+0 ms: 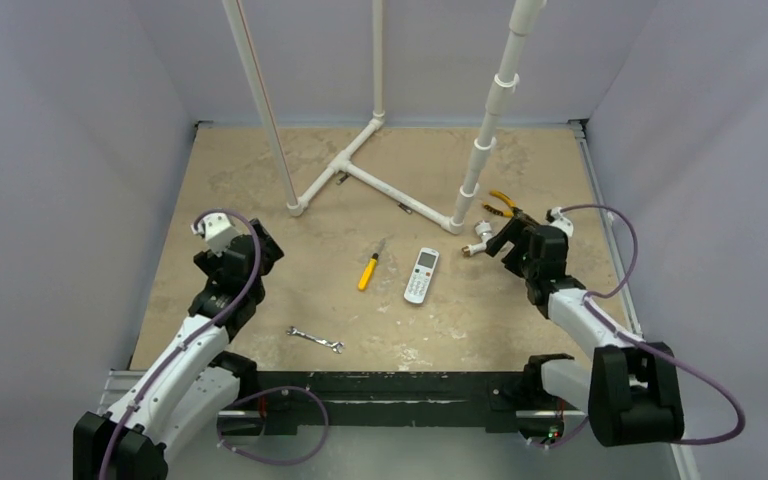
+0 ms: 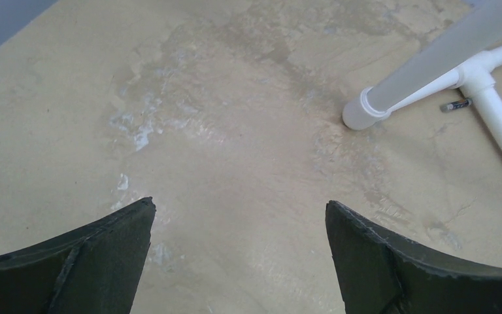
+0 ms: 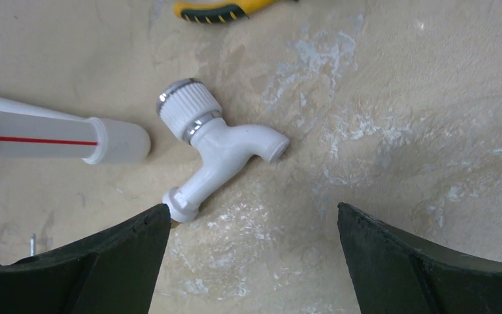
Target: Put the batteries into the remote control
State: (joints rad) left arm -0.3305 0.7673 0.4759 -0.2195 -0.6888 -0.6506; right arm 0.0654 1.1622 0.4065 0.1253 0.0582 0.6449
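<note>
Dark fingers of each tool fill the bottom of its wrist view, spread wide with nothing between them. The left tool hangs over bare surface, and the right tool over a white tap.

Neither wrist view shows the remote. Seen from above, it lies face up mid-surface between the arms. Its long axis runs near to far, with the display end far and tipped slightly right. It sits to the left of the right tool and a little nearer the bases. The right arm looks the closer; the left is well apart. A screwdriver lies near the remote's left side.

Two small dark sticks beside the pipe frame look like batteries, though they are too small to be sure. The remote's battery compartment is presumably underneath, hidden.
</note>
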